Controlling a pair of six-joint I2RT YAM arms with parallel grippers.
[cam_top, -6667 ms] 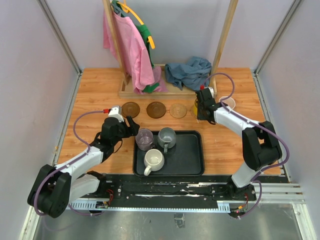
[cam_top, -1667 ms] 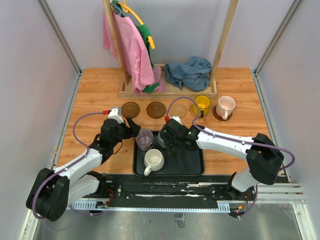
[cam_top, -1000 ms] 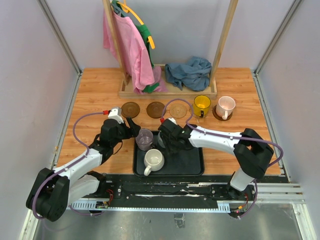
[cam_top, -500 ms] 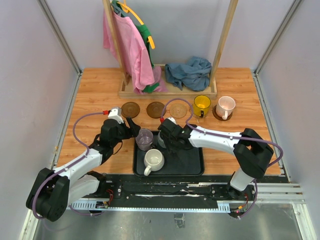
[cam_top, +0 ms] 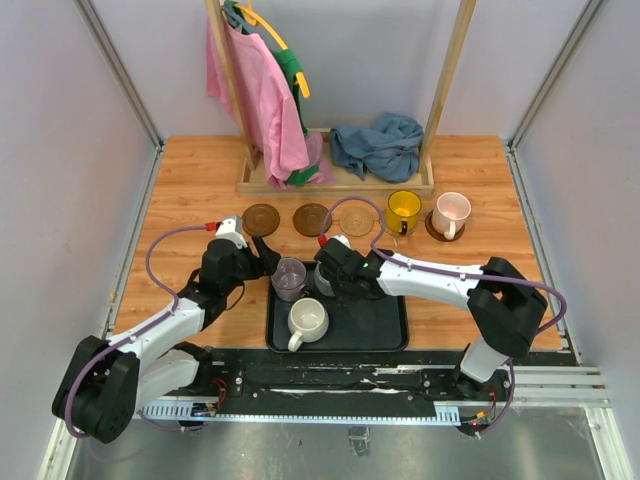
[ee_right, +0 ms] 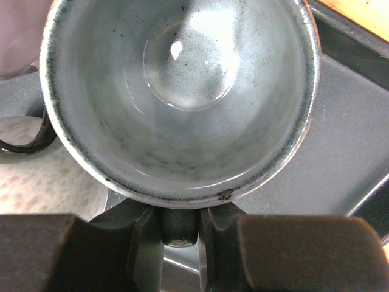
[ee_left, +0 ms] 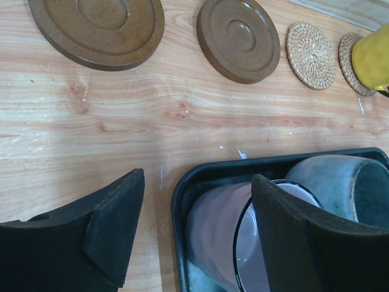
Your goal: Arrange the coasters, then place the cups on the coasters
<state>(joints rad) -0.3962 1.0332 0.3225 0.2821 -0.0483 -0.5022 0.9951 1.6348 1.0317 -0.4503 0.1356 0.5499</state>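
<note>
Right pincer [ee_right: 180, 234]: pinching the handle of the grey-blue mug [ee_right: 182, 91]; mug upright in the black tray [ee_right: 346, 121]
Left pincer [ee_left: 197, 182]: spread; purple mug [ee_left: 213, 243] in the tray's corner, just beside its right finger

- Grey-blue mug [ee_right: 182, 97]: speckled inside, dark rim.
- Purple mug [cam_top: 289, 276]: opaque.
- Tray [cam_top: 385, 312]: black.
- Dark brown coasters [ee_left: 97, 24]: ringed, upper left.
- Tan coaster [ee_left: 311, 55]: woven, upper right.

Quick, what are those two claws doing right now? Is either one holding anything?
The left gripper is open and holds nothing, close by the purple mug.
The right gripper is closed on the handle of the grey mug.
</note>
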